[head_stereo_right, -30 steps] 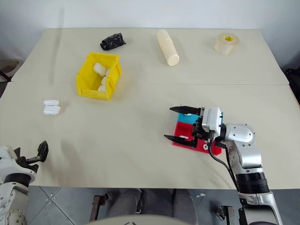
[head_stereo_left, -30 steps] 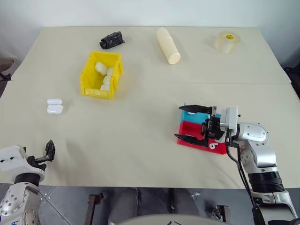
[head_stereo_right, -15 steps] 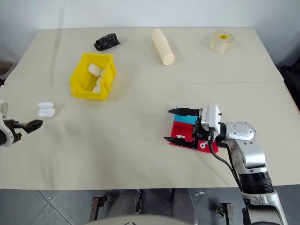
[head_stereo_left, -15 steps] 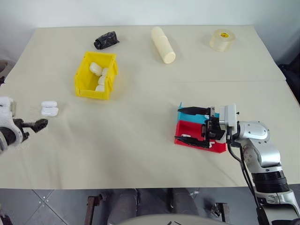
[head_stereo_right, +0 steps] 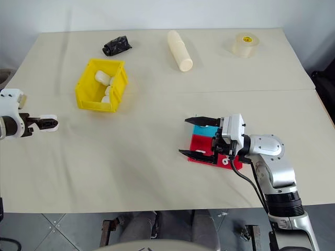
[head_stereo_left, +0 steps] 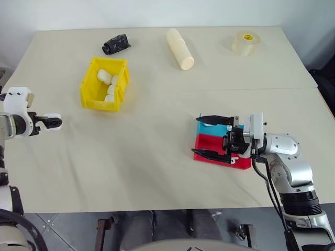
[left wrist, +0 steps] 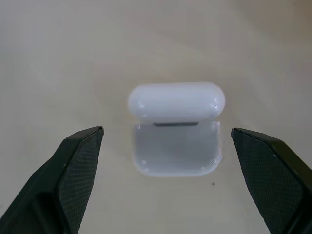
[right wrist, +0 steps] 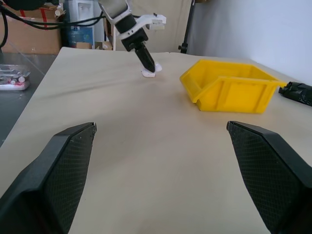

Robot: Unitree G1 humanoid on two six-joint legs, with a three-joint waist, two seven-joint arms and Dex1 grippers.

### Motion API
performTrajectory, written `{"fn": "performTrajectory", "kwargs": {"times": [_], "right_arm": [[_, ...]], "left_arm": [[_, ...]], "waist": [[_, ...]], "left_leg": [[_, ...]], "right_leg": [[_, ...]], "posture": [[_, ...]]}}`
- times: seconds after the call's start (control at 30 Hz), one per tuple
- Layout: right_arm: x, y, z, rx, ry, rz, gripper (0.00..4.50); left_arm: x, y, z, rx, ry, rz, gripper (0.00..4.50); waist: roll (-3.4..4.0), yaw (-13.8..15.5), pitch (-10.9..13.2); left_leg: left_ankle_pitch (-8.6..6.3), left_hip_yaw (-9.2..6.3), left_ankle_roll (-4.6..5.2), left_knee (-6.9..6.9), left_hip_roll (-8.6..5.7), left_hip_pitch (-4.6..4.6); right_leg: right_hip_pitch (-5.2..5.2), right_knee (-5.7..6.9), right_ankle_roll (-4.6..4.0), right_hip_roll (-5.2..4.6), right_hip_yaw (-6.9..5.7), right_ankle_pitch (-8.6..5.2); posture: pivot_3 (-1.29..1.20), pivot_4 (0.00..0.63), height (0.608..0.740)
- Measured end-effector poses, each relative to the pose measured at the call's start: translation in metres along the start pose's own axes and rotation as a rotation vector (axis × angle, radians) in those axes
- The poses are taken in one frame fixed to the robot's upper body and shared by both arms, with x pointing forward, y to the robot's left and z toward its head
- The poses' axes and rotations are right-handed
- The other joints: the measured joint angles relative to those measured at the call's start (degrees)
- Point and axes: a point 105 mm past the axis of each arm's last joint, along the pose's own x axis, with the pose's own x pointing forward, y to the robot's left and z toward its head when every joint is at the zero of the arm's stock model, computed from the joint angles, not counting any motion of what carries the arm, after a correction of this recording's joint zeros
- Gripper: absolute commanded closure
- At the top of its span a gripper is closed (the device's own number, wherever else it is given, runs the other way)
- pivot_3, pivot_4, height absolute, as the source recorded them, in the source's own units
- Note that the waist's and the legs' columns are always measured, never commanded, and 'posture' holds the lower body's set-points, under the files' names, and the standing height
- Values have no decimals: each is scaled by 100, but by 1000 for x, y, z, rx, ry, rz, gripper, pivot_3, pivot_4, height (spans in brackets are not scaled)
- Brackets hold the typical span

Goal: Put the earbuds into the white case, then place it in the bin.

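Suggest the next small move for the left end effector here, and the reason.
Probably ease the left end effector down and forward around the white case, then close. Its jaws are open on either side of the case, which lies lid-open on the table, not yet touched.

Yellow bin beyond spread right pincer

A black crumpled bag, cream cylinder and tape roll line the frame's top; red tray and blue tray sit lower right.
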Motion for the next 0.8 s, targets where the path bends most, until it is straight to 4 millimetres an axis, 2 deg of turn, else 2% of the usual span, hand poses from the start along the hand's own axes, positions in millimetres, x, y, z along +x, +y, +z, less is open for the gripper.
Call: {"fn": "performTrajectory", "kwargs": {"times": [0.43, 0.73, 0.8], "right_arm": [[2, -1, 0, 8, -10, -13, 0], [5, 0, 0, 9, -19, -20, 0], [5, 0, 0, 6, -20, -21, 0]], "left_arm": [[7, 4, -7, -51, 67, 27, 22], [16, -1, -2, -71, 52, 24, 22], [16, -1, -2, -69, 54, 27, 458]], "waist": [[-4, 9, -2], [-6, 9, -3], [-6, 9, -3]], "left_leg": [[0, 7, 0, 5, -1, 0], [0, 7, 0, 12, -5, 0], [0, 7, 0, 13, -4, 1]], "right_leg": [[-4, 7, 2, -2, 1, 1], [-5, 18, 2, -3, 1, 1], [-6, 20, 2, -3, 1, 1]], "posture": [[0, 150, 740], [0, 150, 740], [0, 150, 740]]}}
